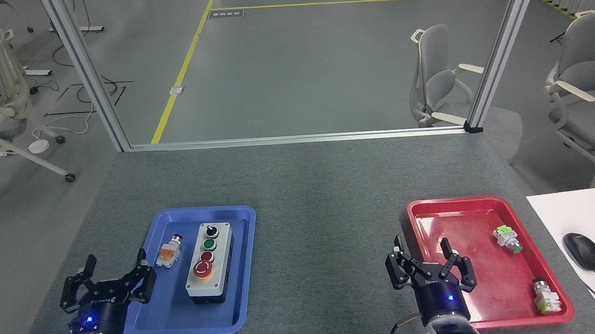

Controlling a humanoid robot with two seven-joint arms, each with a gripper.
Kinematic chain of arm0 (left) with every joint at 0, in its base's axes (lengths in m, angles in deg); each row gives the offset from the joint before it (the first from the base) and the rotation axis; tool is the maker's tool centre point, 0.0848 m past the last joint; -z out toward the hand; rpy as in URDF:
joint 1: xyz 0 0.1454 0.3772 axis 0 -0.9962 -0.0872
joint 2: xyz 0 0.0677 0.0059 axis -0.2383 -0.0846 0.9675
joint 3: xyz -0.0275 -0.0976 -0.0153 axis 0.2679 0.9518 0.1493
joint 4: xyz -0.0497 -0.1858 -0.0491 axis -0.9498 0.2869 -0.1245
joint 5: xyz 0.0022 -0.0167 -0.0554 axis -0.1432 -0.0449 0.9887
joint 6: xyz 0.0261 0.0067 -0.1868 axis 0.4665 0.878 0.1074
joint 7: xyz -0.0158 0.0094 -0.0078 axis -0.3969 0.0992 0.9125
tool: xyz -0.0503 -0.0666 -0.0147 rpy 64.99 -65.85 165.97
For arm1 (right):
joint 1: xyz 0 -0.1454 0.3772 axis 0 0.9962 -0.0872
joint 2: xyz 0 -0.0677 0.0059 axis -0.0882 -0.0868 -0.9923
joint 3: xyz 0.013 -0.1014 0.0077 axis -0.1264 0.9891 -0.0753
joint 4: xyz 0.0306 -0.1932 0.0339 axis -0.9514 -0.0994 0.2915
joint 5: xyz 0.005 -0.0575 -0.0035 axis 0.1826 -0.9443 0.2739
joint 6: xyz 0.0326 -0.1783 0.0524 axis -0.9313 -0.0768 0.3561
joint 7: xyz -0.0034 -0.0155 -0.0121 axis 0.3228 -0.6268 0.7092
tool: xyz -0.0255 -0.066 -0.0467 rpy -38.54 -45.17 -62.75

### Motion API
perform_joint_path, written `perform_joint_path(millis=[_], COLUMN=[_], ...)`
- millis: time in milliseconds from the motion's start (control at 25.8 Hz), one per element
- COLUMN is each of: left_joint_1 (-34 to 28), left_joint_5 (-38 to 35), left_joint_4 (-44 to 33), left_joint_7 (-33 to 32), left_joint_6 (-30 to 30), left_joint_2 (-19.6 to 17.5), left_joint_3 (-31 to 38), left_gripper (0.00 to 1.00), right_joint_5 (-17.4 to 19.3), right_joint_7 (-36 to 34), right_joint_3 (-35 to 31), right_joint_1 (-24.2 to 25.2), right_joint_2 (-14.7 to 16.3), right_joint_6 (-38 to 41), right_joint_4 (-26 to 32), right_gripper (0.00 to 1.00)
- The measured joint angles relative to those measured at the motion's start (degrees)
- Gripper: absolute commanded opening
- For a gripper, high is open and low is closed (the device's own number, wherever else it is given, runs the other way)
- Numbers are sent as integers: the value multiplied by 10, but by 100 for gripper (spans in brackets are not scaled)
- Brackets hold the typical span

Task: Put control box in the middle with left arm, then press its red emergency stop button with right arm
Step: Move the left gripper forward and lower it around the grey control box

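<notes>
Two grippers, lower frame: left gripper and right gripper, jaws wide, empty, likely ready.
Control box: lower left, inside blue tray, unmoved.
Emergency button: box's near end.
Middle tabletop: bare, awaiting box.

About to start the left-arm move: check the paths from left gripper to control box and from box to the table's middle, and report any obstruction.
The small loose switch lies between the left gripper and the control box. Toward the middle, only the blue tray rim must be cleared.
</notes>
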Motion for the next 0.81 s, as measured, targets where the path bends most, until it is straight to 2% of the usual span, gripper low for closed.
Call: perform_joint_path(millis=[426, 698, 814], left_joint_1=[-3, -91, -120], left_joint_5=[18, 18, 13], left_joint_4=[-18, -67, -70], left_joint_7=[19, 21, 22], left_joint_6=[-28, 12, 21], left_joint_2=[5, 8, 20], left_joint_3=[-4, -8, -21], left_gripper=[99, 99, 99], right_joint_5=[-22, -24, -25], right_joint_7=[-6, -9, -9], right_joint_3=[4, 1, 0], right_joint_1=[1, 0, -1], right_joint_2=[7, 0, 0], right_joint_6=[6, 13, 9], right_joint_4=[-3, 2, 3], right_gripper=[98, 98, 98])
